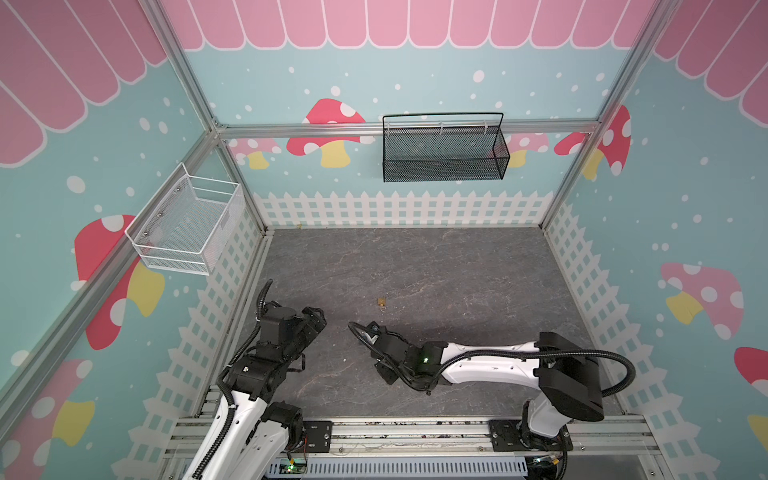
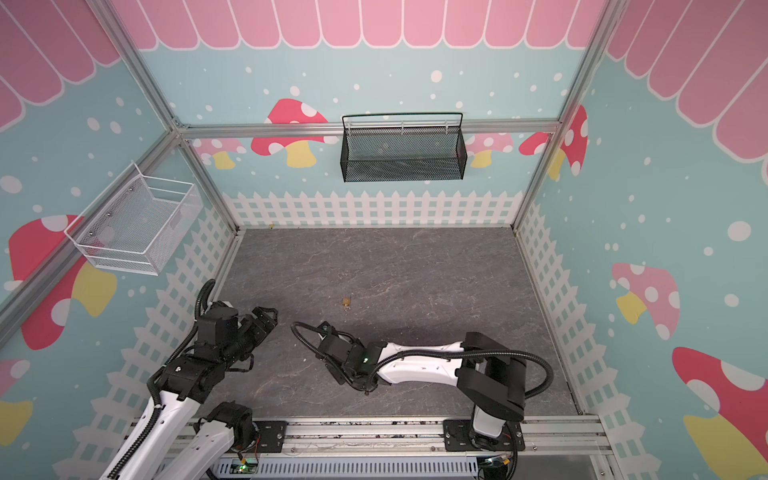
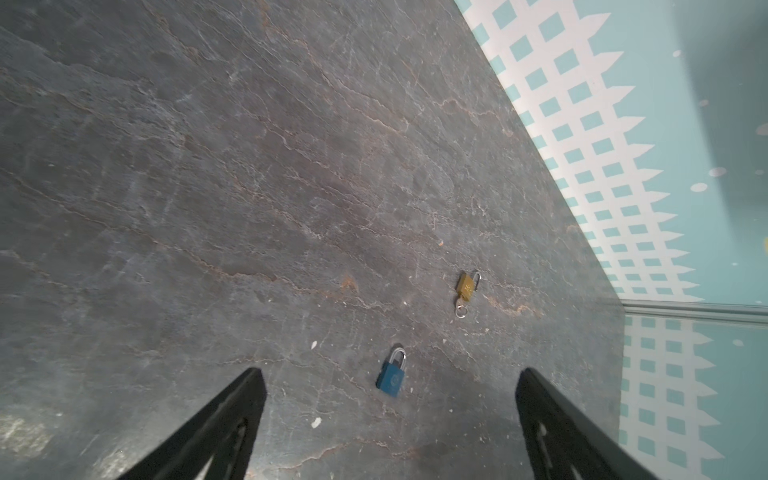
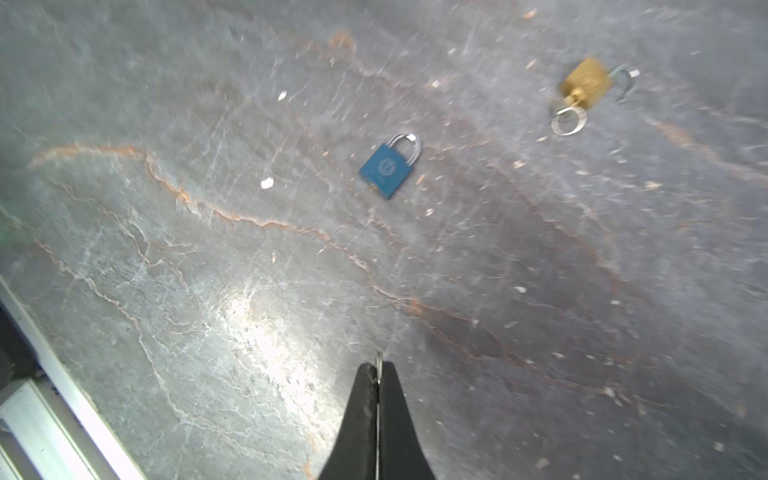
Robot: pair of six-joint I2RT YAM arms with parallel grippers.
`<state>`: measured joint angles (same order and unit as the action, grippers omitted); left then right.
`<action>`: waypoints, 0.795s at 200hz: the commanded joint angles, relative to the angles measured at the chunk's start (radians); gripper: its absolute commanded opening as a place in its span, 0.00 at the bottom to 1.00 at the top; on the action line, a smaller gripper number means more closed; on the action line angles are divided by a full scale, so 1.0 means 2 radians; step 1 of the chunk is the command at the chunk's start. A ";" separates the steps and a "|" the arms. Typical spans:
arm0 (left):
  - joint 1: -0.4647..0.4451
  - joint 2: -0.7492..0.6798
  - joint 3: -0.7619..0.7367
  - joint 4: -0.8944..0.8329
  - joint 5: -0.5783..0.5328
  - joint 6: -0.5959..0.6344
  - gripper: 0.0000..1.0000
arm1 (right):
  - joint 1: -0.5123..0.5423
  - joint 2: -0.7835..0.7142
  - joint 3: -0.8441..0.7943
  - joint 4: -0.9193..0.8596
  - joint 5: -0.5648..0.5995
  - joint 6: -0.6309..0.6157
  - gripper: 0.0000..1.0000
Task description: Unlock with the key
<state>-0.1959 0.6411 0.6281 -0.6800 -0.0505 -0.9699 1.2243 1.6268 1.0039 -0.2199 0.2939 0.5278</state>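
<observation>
A blue padlock (image 4: 388,166) lies flat on the grey floor with its shackle closed. My right gripper (image 4: 377,365) hangs a short way from it, shut on the key (image 4: 378,358), a thin silver strip seen edge-on that pokes out between the fingertips. In the left wrist view the blue padlock (image 3: 391,377) lies beyond and between the fingers of my left gripper (image 3: 391,370), which is open wide and holds nothing. In both top views the left gripper (image 1: 318,316) (image 2: 268,316) sits at the floor's left side.
A gold padlock (image 4: 587,84) (image 3: 467,286) (image 1: 382,302) lies farther out with its shackle swung open and a key with a ring in its base. A black mesh basket (image 1: 444,164) hangs on the back wall. On the left wall is a white wire basket (image 1: 187,249).
</observation>
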 commanded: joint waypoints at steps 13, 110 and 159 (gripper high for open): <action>-0.001 0.020 0.026 0.037 0.051 -0.045 0.90 | -0.038 -0.071 -0.049 0.046 0.001 -0.012 0.00; -0.173 0.146 0.076 0.168 0.009 -0.089 0.88 | -0.132 -0.228 -0.118 0.115 -0.037 -0.049 0.00; -0.232 0.205 0.103 0.251 0.016 -0.089 0.87 | -0.132 -0.251 -0.115 0.175 -0.066 -0.056 0.00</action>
<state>-0.6189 1.0237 0.7929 -0.3031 -0.0036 -1.1240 0.9619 1.1442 0.7609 0.0353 0.2008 0.4435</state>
